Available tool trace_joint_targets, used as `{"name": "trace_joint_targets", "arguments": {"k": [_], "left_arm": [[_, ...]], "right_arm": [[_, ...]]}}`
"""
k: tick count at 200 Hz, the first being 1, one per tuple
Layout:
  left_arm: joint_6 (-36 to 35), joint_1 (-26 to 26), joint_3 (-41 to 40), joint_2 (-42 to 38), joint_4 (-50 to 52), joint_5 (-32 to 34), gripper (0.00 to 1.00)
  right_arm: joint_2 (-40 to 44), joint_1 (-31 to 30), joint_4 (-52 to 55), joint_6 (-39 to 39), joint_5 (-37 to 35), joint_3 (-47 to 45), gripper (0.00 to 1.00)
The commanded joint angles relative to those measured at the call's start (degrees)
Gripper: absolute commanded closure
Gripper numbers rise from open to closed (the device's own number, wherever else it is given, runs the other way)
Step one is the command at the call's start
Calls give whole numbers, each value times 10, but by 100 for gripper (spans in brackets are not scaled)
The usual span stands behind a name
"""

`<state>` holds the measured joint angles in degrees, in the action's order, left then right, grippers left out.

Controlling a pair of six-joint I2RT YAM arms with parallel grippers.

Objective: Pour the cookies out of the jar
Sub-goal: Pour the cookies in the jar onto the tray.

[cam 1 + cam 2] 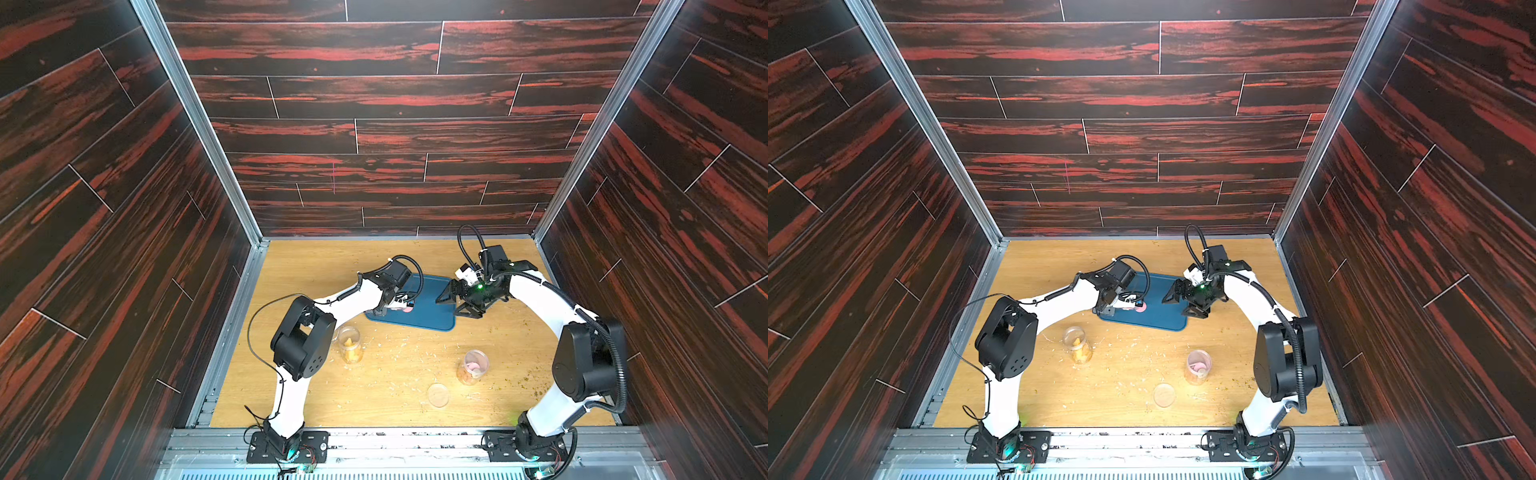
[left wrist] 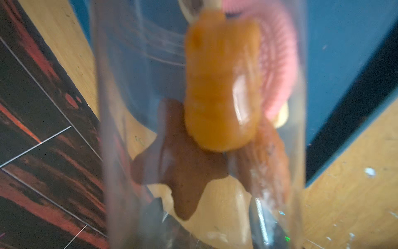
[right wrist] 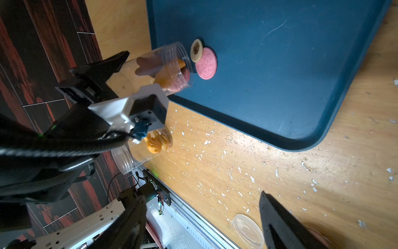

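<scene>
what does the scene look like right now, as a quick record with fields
left hand: shut on jar, tipped with its mouth over the blue tray
out on tray: pink cookie, pale round cookie
inside jar: brown star cookie, orange cookie, second pink cookie
right hand: open, empty, at the tray's edge
table: orange-filled jar, pink-filled jar, loose lid, crumbs

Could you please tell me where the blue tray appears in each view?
Top view: blue tray lies centrally on the wooden table.
Top view: same spot.
Left wrist: behind the held jar.
Right wrist: under the pink cookie.
Shared landmark: the crumb-strewn table bordering it.
</scene>
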<state>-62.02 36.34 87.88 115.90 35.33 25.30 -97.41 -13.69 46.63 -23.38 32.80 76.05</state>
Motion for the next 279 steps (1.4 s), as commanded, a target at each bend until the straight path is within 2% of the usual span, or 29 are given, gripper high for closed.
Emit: {"name": "trace_joint_targets", "arguments": {"k": [1, 64, 110, 139, 150, 166, 189, 199, 210, 218, 241, 264, 279], "left_arm": [[15, -2, 21, -47, 12, -30, 100], [43, -7, 30, -65, 21, -83, 100], [24, -29, -38, -89, 7, -40, 100], [55, -15, 21, -66, 25, -65, 100], [63, -19, 7, -74, 21, -65, 100], [27, -21, -15, -72, -15, -40, 100], [69, -10, 43, -54, 17, -94, 100], [65, -10, 21, -59, 22, -78, 100], [17, -10, -30, -63, -8, -47, 100], [-7, -3, -30, -54, -8, -41, 100], [35, 8, 17, -38, 17, -57, 100], [-2, 6, -44, -48, -16, 3, 100], [2, 6, -26, -45, -2, -5, 100]], "right_arm": [[-6, 3, 2, -5, 5, -1, 14], [-15, 3, -3, -12, 9, 5, 14], [-14, 3, -7, -13, 12, 3, 14], [-15, 4, -1, -6, 9, 0, 14], [-14, 4, 3, -1, 8, 3, 14], [-9, 5, 2, 2, 4, 1, 14], [-13, 6, 6, 3, 11, 1, 14], [-8, 7, 7, 3, 10, 2, 15], [-2, 7, 5, 7, 6, -1, 14], [-2, 8, 3, 9, 6, -5, 14], [-3, 13, 10, 10, 13, -3, 15], [9, 15, 13, 19, 6, -5, 14], [10, 18, 14, 20, 7, -10, 14]]}}
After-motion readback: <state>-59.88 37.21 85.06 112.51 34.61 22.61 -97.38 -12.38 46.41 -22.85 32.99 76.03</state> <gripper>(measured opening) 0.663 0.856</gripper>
